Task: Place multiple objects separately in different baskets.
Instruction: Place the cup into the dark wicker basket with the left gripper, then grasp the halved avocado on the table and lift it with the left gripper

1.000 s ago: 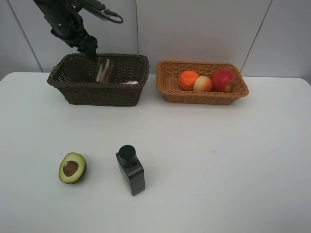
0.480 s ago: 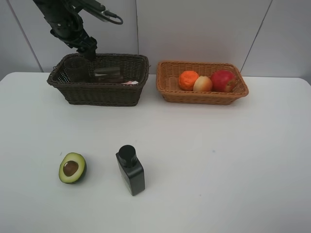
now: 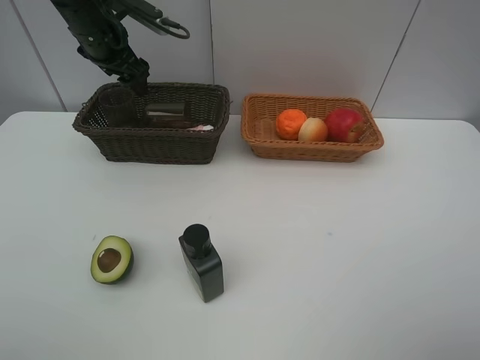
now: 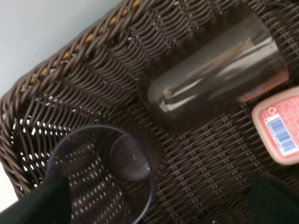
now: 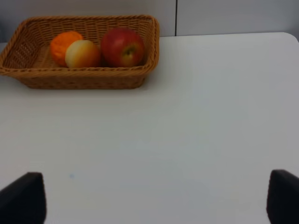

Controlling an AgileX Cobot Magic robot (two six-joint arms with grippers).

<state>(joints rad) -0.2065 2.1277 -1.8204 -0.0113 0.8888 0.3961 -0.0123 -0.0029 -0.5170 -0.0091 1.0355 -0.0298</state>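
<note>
Currently, my left gripper [image 3: 136, 73] hangs at the upper left of the high view, above the back left corner of the dark basket [image 3: 150, 142]. Its jaws are spread fully and hold nothing; both tips show as dark shapes at the edges of the left wrist view.

Contents of the dark basket:
- One cup [image 4: 100, 172] stands upright in the left corner, mouth up.
- A second cup [image 4: 215, 74] lies on its side just beside it, toward the basket's middle.
- The pink bottle [image 4: 278, 130] lies beside the fallen cup; only part of it shows.

My right gripper [image 5: 152, 198] is outside the high view. In the right wrist view its jaws are wide apart and empty, over bare table [image 3: 337, 247].

The tan basket [image 3: 311, 150] sits upper right of centre, beside the dark one. It holds, left to right, the tangerine [image 3: 290, 124], the peach [image 3: 313, 130] and the apple [image 3: 343, 124], touching in a row.

On the table at lower left, the avocado [image 3: 112, 259] lies cut face up. The black bottle [image 3: 202, 262] is near it on its right, cap toward the baskets.
</note>
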